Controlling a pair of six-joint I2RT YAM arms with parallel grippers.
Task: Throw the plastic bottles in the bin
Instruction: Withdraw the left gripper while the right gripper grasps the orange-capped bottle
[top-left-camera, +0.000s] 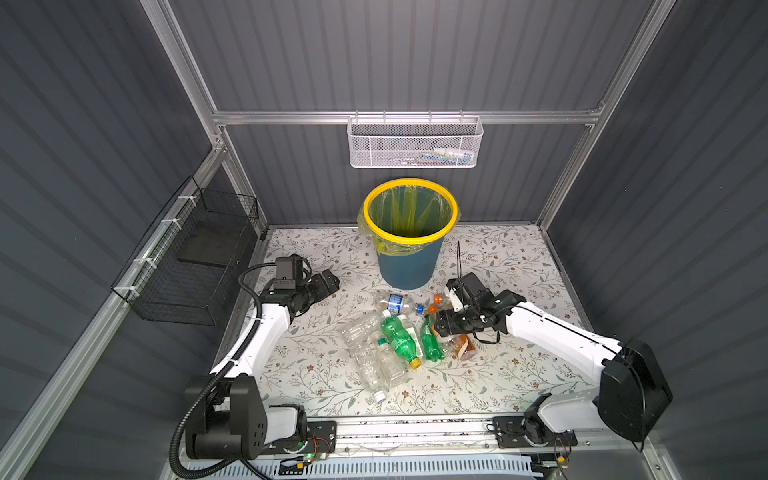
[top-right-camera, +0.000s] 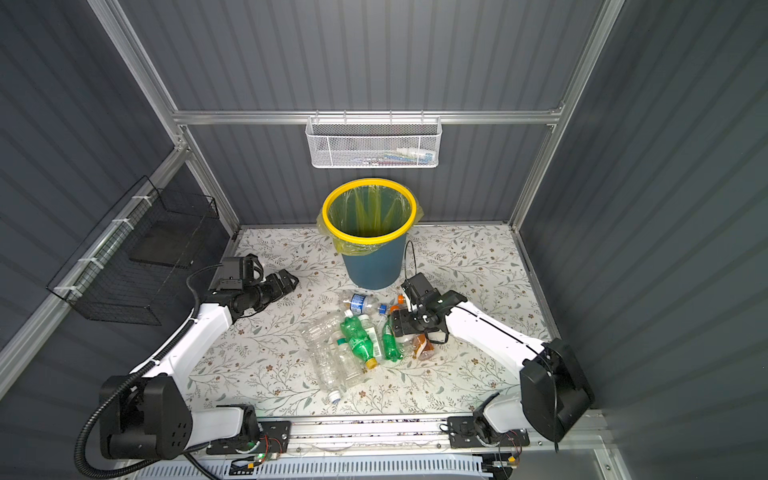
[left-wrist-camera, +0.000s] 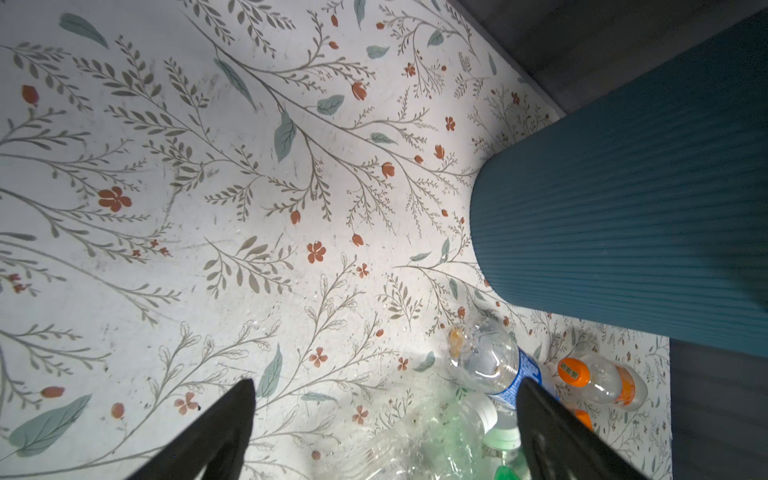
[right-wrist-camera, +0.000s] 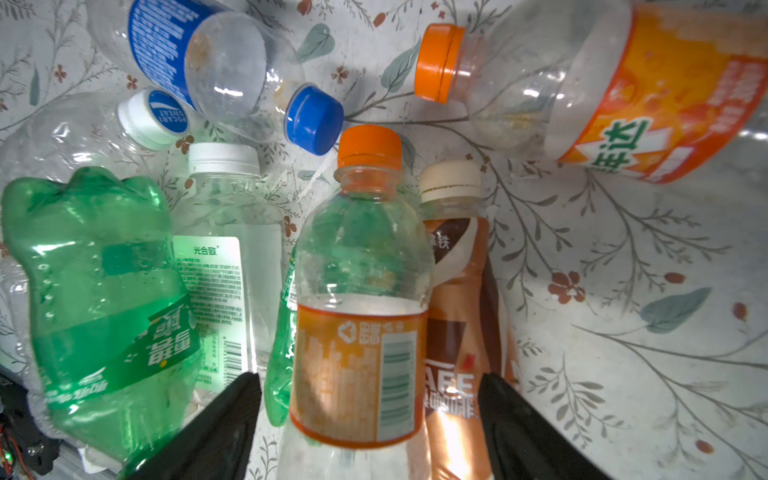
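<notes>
**Fig.** Ribbed dark-blue round plastic bin (top-left-camera: 409, 268) w/ yellow rim and thin yellow-green liner, at far centre of the floral-print counter (top-left-camera: 519, 374). Crumpled clear, green & brown plastic bottles (top-left-camera: 399, 338) lie heaped just near of it; open counter to L & R. Left fingers (left-wrist-camera: 224, 424): apart, nothing btwn, over bare print left of the bin. Right fingers (right-wrist-camera: 224, 419): apart, flanking a clear orange-capped, orange-labelled bottle (right-wrist-camera: 361, 291), gap each side.
</notes>
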